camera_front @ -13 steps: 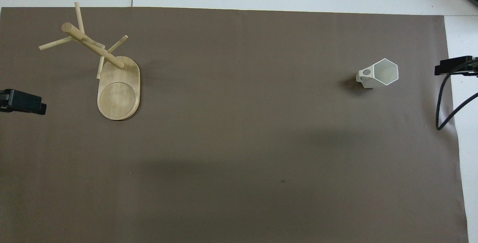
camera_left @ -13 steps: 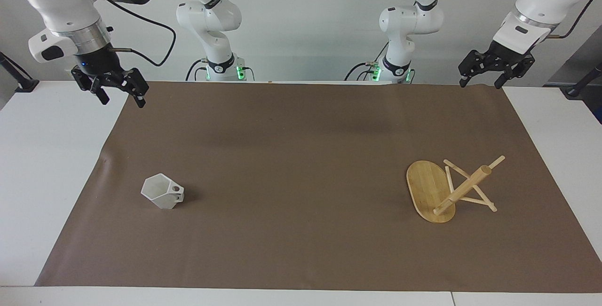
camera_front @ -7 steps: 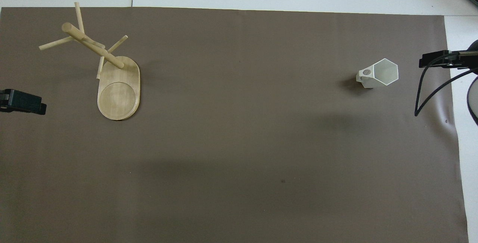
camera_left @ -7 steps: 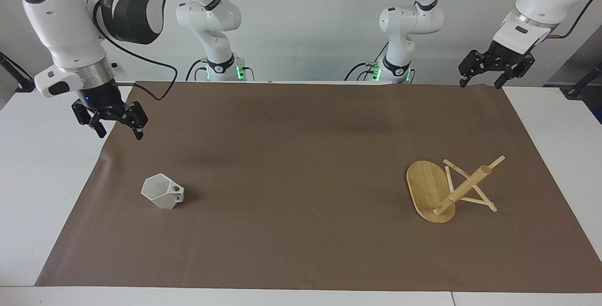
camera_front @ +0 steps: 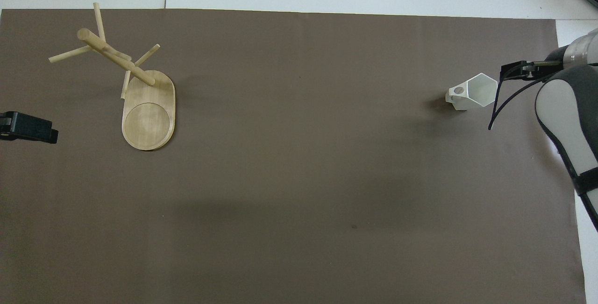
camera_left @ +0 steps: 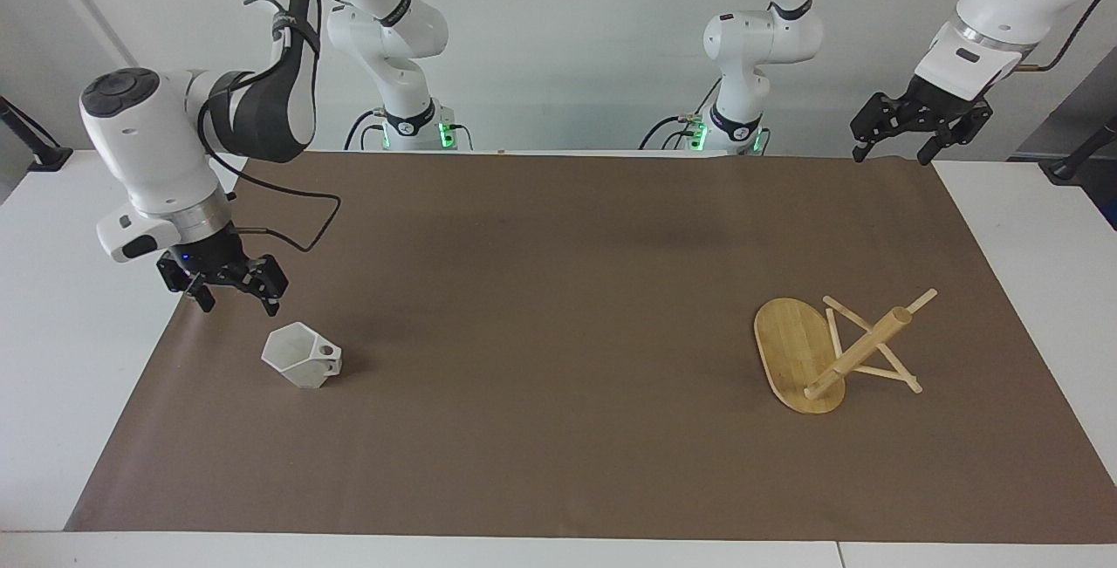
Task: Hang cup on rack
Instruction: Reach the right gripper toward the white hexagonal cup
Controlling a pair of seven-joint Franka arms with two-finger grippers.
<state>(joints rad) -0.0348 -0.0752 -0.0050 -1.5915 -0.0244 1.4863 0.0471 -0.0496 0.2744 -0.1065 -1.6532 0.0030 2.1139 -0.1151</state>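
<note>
Hovering open-jawed beside the white faceted mug (camera_left: 302, 356), right gripper (camera_left: 229, 291) (nothing held), presumably lining up a grasp. Waiting open at the table's edge, left gripper (camera_left: 916, 129), near the bamboo mug tree (camera_left: 833, 350).

Even, bright light falls from above; both views are sharp, without glare. The cup (camera_left: 302, 356) casts a small soft shadow, and fainter, broader ones blur across the brown mat (camera_left: 558, 289).

The cup (camera_left: 302, 356) stands on the mat (camera_left: 558, 306) toward the right arm's end of the worktop (camera_left: 78, 332); the rack (camera_left: 829, 352) stands well apart toward the left arm's end. The right gripper (camera_left: 234, 292) hangs over the mat just beside the cup; the left gripper (camera_left: 899, 139) waits over the mat's side edge.
</note>
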